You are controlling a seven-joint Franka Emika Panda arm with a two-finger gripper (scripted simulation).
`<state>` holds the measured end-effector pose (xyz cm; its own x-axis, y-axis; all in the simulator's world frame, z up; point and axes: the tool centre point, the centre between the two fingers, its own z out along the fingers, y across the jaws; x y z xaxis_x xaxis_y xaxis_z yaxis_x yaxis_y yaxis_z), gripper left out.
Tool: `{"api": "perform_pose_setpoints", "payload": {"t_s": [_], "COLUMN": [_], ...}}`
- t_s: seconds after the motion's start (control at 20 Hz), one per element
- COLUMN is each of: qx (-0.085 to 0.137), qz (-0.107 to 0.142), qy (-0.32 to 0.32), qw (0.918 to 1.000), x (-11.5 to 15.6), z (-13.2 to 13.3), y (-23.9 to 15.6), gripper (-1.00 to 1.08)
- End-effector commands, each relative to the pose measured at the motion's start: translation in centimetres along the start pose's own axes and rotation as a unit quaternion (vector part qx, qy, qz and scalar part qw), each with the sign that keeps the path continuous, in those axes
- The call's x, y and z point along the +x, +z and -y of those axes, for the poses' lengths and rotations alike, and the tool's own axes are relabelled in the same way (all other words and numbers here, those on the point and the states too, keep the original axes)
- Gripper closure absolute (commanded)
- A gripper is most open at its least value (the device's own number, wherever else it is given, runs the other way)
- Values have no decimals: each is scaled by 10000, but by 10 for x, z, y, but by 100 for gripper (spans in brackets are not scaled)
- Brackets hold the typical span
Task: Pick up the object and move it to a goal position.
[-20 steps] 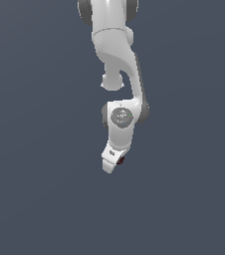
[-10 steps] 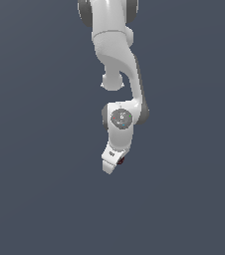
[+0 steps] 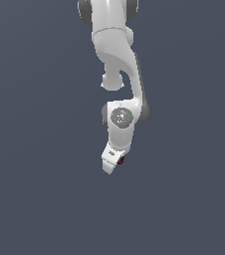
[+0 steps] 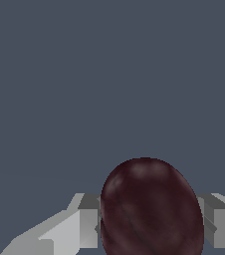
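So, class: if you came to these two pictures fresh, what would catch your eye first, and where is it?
The dark red ball fills the wrist view, wedged between the gripper's grey fingers. In the exterior view, the white arm hangs from the top edge over plain grey ground, the ball only a speck beside the gripper.

No readable text, label, brand, number or sign appeared in either view, a small dark mark on the white gripper (image 3: pixel 111 163) in the exterior view was too tiny and blurred to make out
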<state>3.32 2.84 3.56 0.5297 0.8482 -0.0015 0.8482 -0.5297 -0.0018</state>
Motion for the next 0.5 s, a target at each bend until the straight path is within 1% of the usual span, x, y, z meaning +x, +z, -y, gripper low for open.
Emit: {"api": "perform_pose_setpoints", "payload": {"t_s": [0.0,0.2,0.45], "qx": [-10,-9,-8], "qz": [-6,-6,-7], "qy": [0,-3,-5], "qw": [10000,10000,10000], "x": [2,6,12], "z": [-2,-5,-11], "y": [-10,-34,-78], "gripper": [108,108,108]}}
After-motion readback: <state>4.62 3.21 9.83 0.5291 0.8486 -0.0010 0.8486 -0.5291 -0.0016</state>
